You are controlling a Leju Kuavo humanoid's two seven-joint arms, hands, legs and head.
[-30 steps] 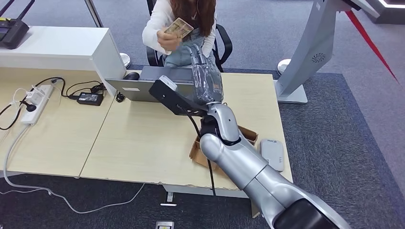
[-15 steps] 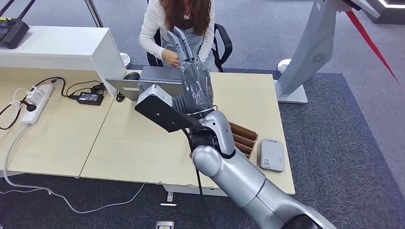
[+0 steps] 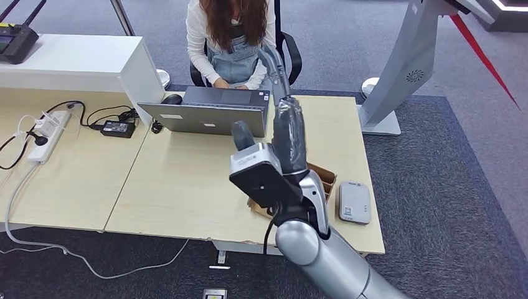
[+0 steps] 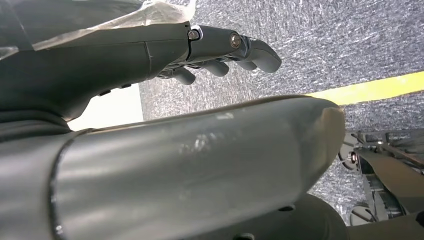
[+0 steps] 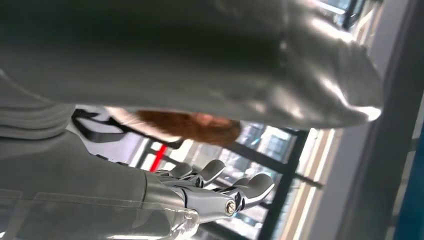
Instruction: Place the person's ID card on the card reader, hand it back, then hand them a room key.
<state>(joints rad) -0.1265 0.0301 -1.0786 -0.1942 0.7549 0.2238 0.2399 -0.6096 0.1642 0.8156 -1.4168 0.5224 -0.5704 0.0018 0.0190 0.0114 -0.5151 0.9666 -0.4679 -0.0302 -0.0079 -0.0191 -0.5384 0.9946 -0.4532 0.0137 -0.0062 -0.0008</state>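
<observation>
Item: room key, a thin card by judgement — light, stiff, flat and slick, prone to slip from smooth fingers; best pinched by one short edge between thumb and a fingertip, leaving the far end free for the person [image 3: 231, 37] to take. Location: not visible as such; a brown cardboard box [image 3: 323, 176] with dividers sits on the desk [image 3: 168, 180] near its front edge and probably holds the keys, though its contents cannot be made out. Card reader [image 3: 354, 202]: pale flat unit just beside the box, on the side toward the robot's right, nothing lying on it. ID card: not seen on the reader or in either hand. Right hand [image 3: 283, 124]: raised upright above the desk, fingers extended and apart, holding nothing; the box lies below and just behind it, near the wrist, partly hidden by the forearm. Left hand [image 4: 150, 50]: hanging over grey carpet, fingers loosely curled, holding nothing. Person: seated beyond the desk at a laptop [image 3: 205, 112], both hands at the keyboard.
</observation>
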